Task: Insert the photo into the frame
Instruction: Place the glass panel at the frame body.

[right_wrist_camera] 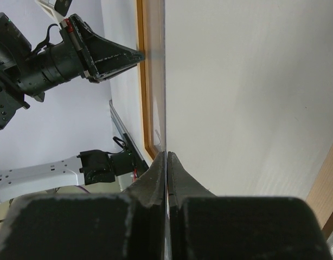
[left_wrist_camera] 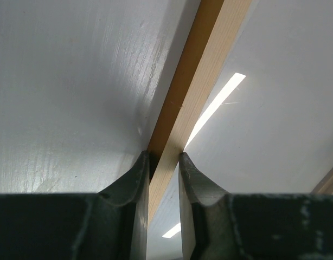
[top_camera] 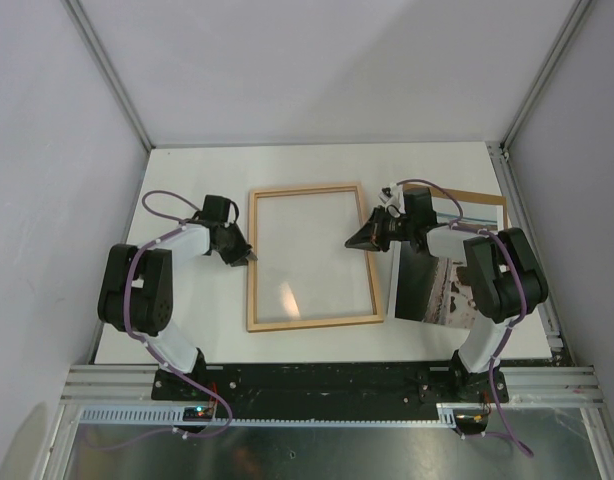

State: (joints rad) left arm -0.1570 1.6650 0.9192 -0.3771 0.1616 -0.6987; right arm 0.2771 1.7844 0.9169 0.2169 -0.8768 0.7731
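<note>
Plainly, the white table [top_camera: 317, 165] is laid out for an insertion that has not yet started. The frame [top_camera: 302, 189] lies flat at its centre with the light wood face up. We judge that this is the back, turned up so the print can drop in from above. Its long axis runs from the near edge to the far edge, tilted slightly, with the short rails at the near and far ends. A glint inside the rails suggests a clear pane.

The photo [top_camera: 415, 290] lies flat to the right of the frame, apart from it and partly hidden under the right arm. Its long axis is roughly parallel to the frame's. The dark water side faces the frame and the pale land faces away. A brown backing board [top_camera: 484, 200] shows beyond it, at the far right.

The left gripper [top_camera: 247, 257] is clamped on the frame's left rail, which the wrist view shows pinched between both fingers. We read this as steadying the frame so it cannot slide. The right gripper [top_camera: 355, 241] has its fingers pressed fully together, with the edge of a thin clear sheet between them. Its tips sit just inside the right rail. They touch the pane but not the rail.
</note>
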